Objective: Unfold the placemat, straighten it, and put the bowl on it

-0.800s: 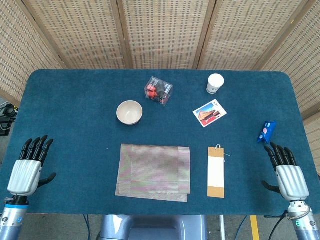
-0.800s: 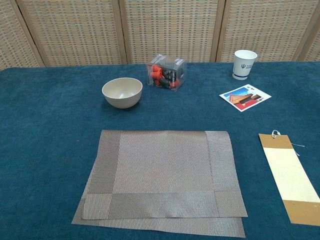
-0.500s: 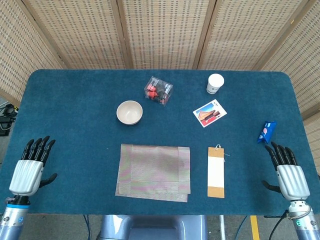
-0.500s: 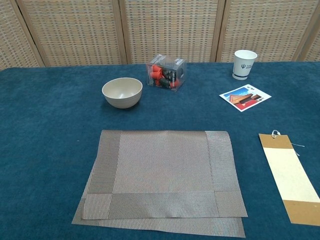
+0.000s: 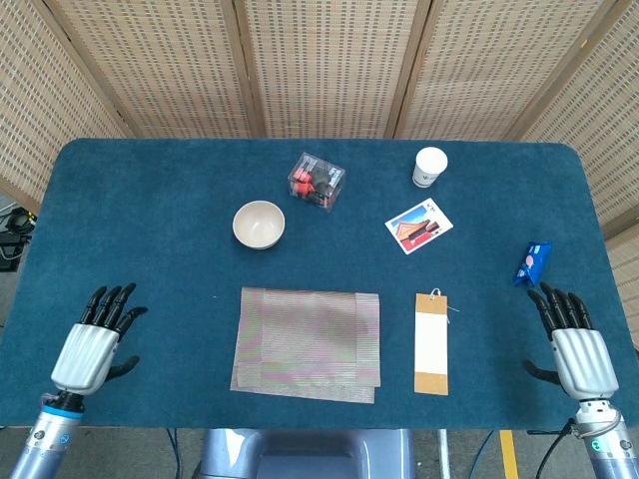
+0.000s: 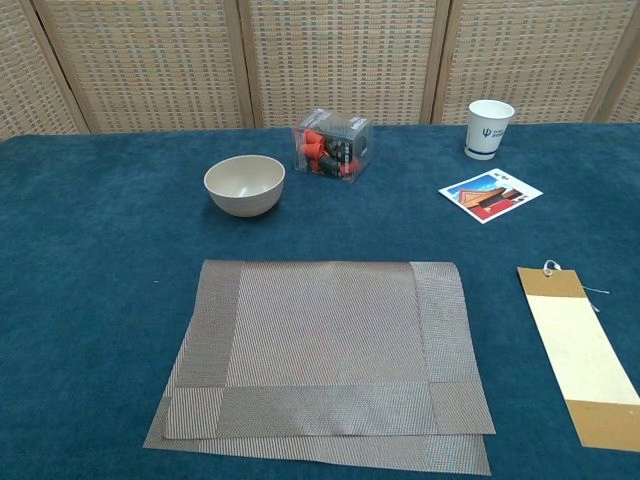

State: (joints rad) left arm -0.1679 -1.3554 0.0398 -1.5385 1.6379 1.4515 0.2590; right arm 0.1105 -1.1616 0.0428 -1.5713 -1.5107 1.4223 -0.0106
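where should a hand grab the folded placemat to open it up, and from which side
Probably the near edge of the placemat, where the upper layer stops short of the lower one and leaves a free lip. Coming in low from the robot's side, fingers could slip under that top layer at a near corner and lift it away toward the bowl. The left hand is open and nearer.

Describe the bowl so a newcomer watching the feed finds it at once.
On the blue table, look just behind the folded grey placemat, towards its left end. The bowl is the plain cream, round, empty dish left of the clear box of red items; the white paper cup is taller, far right.
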